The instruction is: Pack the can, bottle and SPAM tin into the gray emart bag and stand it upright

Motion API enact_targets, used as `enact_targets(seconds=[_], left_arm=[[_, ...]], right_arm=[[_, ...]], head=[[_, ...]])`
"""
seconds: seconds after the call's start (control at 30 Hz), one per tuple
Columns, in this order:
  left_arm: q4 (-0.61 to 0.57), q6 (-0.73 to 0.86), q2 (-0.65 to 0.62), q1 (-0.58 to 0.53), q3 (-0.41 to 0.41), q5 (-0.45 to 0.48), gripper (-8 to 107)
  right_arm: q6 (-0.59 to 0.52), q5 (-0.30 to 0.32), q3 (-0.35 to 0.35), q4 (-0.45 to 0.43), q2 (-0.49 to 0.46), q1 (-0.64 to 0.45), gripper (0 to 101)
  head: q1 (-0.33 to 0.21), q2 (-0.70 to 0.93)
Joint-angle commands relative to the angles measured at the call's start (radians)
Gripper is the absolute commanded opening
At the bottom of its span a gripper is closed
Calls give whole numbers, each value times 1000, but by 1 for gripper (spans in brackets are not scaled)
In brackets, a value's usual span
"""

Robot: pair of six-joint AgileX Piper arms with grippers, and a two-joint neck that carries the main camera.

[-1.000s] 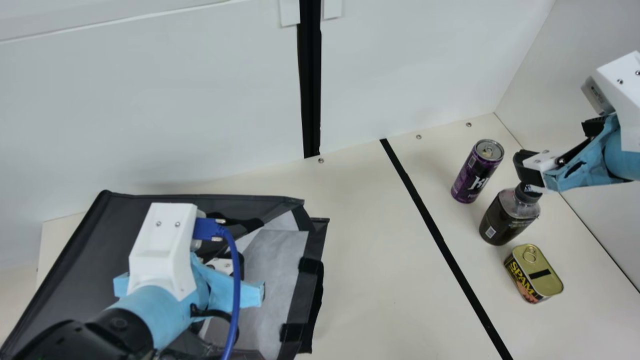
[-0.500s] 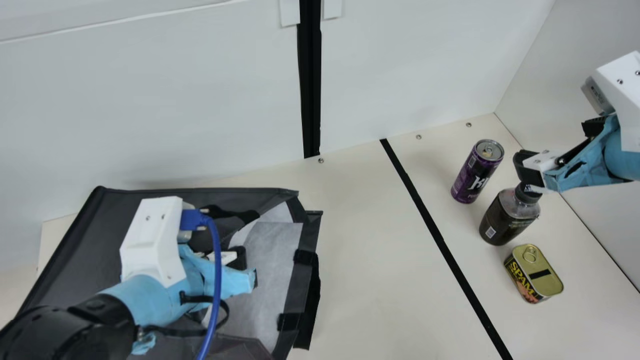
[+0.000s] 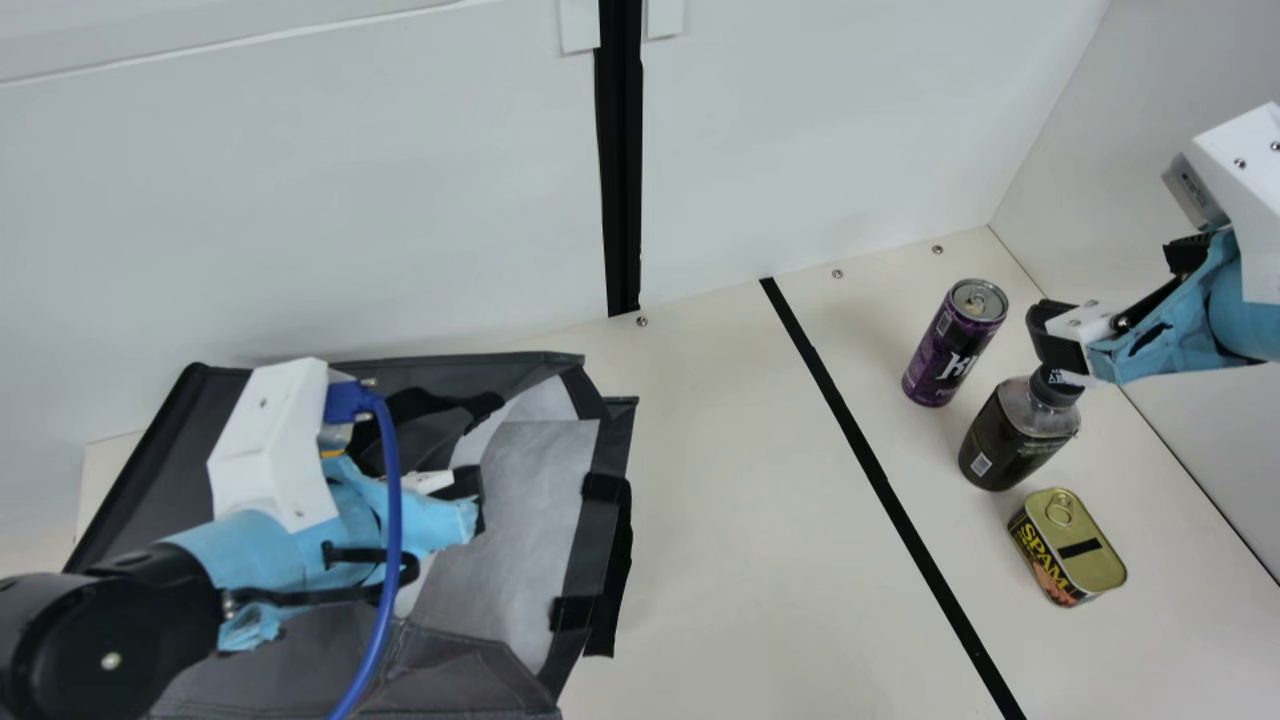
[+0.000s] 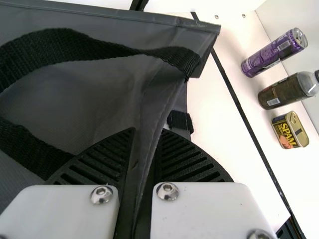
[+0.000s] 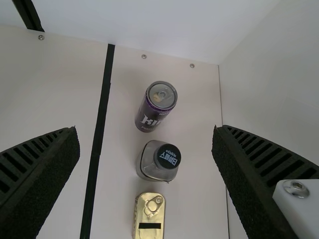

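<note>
The left claw [image 4: 147,132] pinches the gray emart bag [image 3: 455,675] at the main view's lower left while the right claw [image 5: 145,128] gapes above the bottle [image 3: 1010,440], near the can [image 3: 945,355] and SPAM tin [image 3: 1075,550] at right, readying the bag apparently the step, a steady opening needed next.

It looks like a robotics lab: cabled arm [image 3: 270,555], white panels [image 3: 350,200], black-striped cream table [image 3: 740,520].

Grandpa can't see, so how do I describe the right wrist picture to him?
A purple can, a bottle and a gold tin in a row on a table, framed by the open right gripper, beside a black stripe.
</note>
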Motion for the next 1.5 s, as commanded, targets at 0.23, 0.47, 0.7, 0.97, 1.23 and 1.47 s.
enact_targets(seconds=[0.23, 0.47, 0.7, 0.97, 1.23, 1.47], left_arm=[[-63, 69, 10, 44, -10, 21, -8], [-83, 98, 11, 64, -9, 29, -8], [-83, 97, 10, 64, -9, 29, -8], [-83, 97, 10, 64, -9, 29, -8], [-83, 97, 10, 64, -9, 29, -8], [-83, 97, 10, 64, -9, 29, -8]], right_arm=[[0, 0, 0, 0, 0, 0, 95], [0, 0, 0, 0, 0, 0, 95], [0, 0, 0, 0, 0, 0, 95], [0, 0, 0, 0, 0, 0, 95], [0, 0, 0, 0, 0, 0, 95], [0, 0, 0, 0, 0, 0, 95]], head=[[-21, -1], [-21, -1], [-21, -1], [-21, -1], [-21, -1], [-21, -1]])
